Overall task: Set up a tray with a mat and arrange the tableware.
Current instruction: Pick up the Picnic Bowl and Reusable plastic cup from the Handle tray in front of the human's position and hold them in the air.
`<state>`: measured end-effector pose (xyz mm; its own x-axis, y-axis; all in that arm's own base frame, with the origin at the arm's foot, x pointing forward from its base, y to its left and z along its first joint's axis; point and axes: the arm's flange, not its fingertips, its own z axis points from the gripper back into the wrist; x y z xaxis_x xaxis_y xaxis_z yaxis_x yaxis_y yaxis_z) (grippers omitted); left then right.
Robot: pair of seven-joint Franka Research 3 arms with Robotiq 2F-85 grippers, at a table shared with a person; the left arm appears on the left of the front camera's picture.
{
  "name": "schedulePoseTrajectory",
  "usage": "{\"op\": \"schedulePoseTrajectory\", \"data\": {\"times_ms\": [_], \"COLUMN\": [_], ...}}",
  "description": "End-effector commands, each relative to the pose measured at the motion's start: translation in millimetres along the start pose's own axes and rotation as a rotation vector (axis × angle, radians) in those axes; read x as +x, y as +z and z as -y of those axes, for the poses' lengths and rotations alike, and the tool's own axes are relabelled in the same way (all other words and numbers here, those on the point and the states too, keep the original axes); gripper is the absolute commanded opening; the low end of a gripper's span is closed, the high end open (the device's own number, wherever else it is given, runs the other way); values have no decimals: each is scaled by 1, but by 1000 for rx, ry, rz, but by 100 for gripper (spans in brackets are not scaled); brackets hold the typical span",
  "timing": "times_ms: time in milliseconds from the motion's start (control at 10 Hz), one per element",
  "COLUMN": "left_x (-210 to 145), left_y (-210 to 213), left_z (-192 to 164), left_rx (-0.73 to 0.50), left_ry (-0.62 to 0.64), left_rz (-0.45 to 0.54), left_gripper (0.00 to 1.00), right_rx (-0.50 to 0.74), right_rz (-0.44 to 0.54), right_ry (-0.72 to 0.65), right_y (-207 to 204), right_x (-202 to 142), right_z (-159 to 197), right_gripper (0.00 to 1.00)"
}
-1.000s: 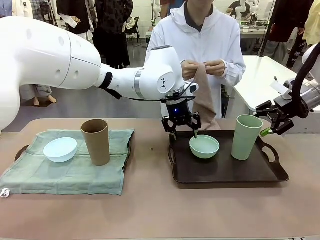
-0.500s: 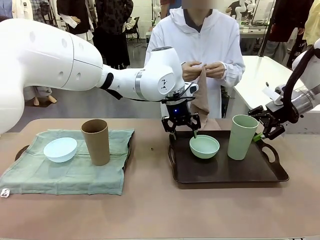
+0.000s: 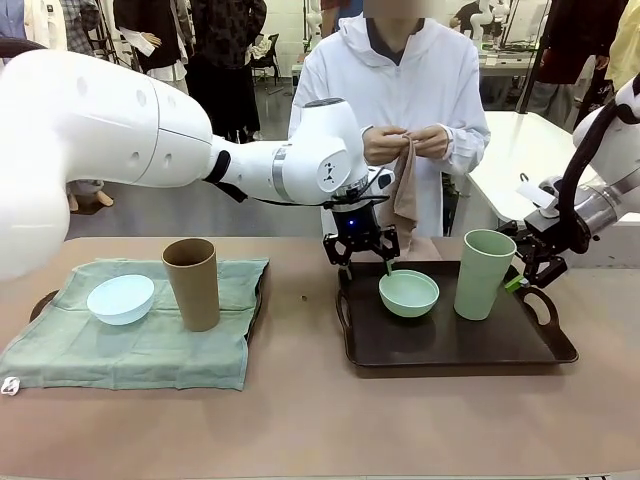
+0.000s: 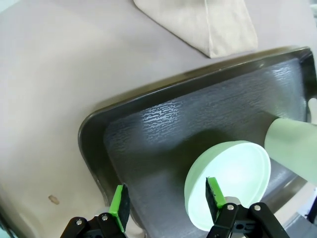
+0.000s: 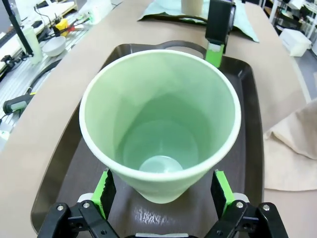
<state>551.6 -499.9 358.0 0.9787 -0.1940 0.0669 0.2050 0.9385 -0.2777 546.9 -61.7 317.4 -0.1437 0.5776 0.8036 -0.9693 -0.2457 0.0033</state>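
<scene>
No legible text, labels, brands or numbers anywhere

The near half of the dark tray [image 3: 440, 348] is left bare, and an open strip of surface [image 3: 300, 335] is kept between it and the green mat [image 3: 140, 350]. The tray's far side is crowded by the mint bowl [image 3: 408, 293], the pale green cup [image 3: 483, 274], the left pincer [image 3: 365, 262], the right pincer [image 3: 527, 272] and a hanging beige cloth [image 3: 405, 195].
</scene>
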Motion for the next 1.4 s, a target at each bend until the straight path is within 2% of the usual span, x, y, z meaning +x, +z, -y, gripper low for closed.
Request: {"op": "schedulePoseTrajectory", "data": {"times_ms": [0,400,800,900,1000,1100,1200,1300], "left_x": [4,-4,-6,-6,-8,-10,-12,-13], "left_y": [-5,-23,-30,-28,-26,-23,-21,-19], "left_z": [12,22,25,25,26,27,29,31], "left_rx": [44,93,102,95,90,88,88,85], "left_ry": [31,40,26,22,24,23,26,28], "left_rz": [12,-29,-24,-26,-24,-20,-18,-15], "left_gripper": [81,81,81,22,22,0,17,0], "right_rx": [37,52,59,64,64,61,60,59], "right_rz": [-9,-13,-15,-19,-18,-17,-17,-18], "right_ry": [-16,-33,-46,-27,-28,-29,-30,-33], "right_y": [-12,-27,-33,-33,-33,-33,-33,-32], "right_x": [1,0,-4,-4,-4,-4,-4,-4], "right_z": [2,13,22,22,21,22,22,23], "right_gripper": [100,100,100,40,40,0,35,0]}}
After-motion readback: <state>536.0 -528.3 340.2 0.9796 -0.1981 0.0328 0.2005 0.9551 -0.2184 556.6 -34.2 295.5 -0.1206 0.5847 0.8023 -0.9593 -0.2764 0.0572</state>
